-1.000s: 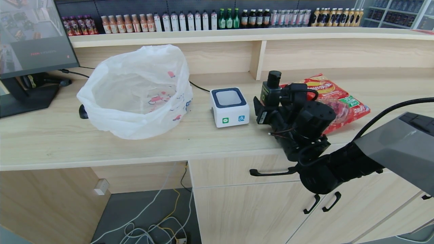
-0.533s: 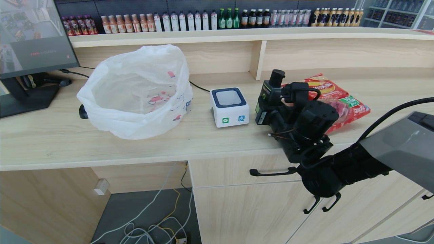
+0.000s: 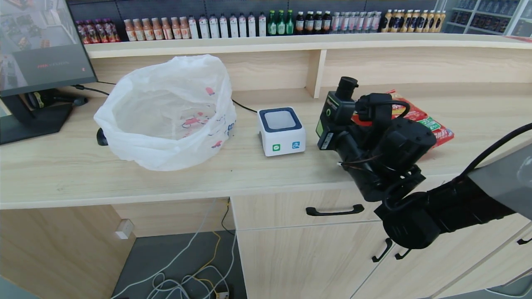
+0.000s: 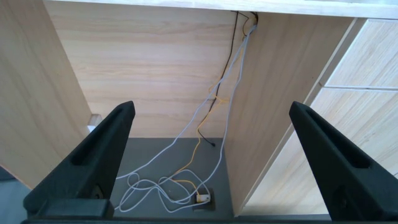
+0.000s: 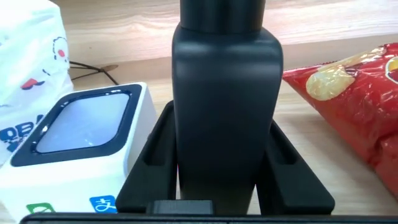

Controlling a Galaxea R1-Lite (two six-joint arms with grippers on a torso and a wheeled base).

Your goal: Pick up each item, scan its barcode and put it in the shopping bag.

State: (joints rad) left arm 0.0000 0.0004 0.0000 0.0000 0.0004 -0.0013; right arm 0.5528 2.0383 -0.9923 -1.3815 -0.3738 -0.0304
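Black plastic, item one: bottle [image 3: 337, 109], dark body, black cap, green label on the side facing the scanner. It stands upright in my right end effector [image 5: 224, 177], whose fingers are closed against its two flanks low on the body. It is held over the counter [image 3: 249, 170], just right of the scanner. The low grip, I judge, leaves the label bare for reading. Label print is too small to read.

Item two: scanner [image 3: 281, 131], a white cube with a dark-framed window facing up. It sits on the counter between bag and bottle. Its front carries two small square icons, one green and one blue. Since the window looks upward, I judge the barcode must be carried over it and tipped down.

Item three: shopping bag [image 3: 166, 160], thin white plastic with red and blue print too crumpled to read. It stands left of the scanner with its mouth spread wide and upward, fit to take a drop from above.

Item four: snack bag [image 3: 434, 126], red, lying flat on the counter beyond my right arm and partly hidden. Its print is not legible. It is presumably next in line.

Item five: left end effector [image 4: 211, 109], fingers spread wide, holding nothing. It hangs below the counter edge above floor cables [image 4: 180, 183], parked out of the way, I judge.
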